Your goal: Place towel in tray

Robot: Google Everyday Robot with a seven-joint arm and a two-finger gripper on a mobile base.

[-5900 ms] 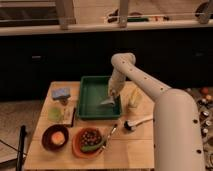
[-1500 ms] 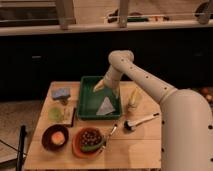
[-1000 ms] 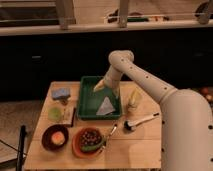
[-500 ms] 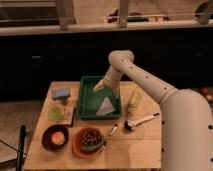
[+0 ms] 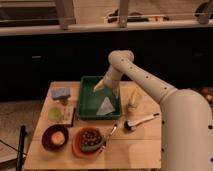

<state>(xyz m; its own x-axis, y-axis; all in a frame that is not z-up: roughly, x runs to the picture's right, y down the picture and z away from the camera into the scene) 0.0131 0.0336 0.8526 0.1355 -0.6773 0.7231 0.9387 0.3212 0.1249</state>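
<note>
A pale towel (image 5: 106,106) shows as a triangle with its point up, over the right part of the green tray (image 5: 86,100) on the wooden table. My gripper (image 5: 100,86) is above the tray's back half, just over the towel's top point, at the end of the white arm that comes in from the right. The towel does not hang from the gripper but rests on the tray floor.
A yellowish item (image 5: 133,98) stands right of the tray. A white brush (image 5: 141,121) and a spoon (image 5: 111,132) lie in front. An orange bowl (image 5: 90,141) and a dark bowl (image 5: 55,138) are front left. A blue object (image 5: 61,93) and a green one (image 5: 56,114) lie left.
About six seconds ago the gripper was low in the tray; it has since risen with the towel's point under it. Over the last second almost nothing has moved.
</note>
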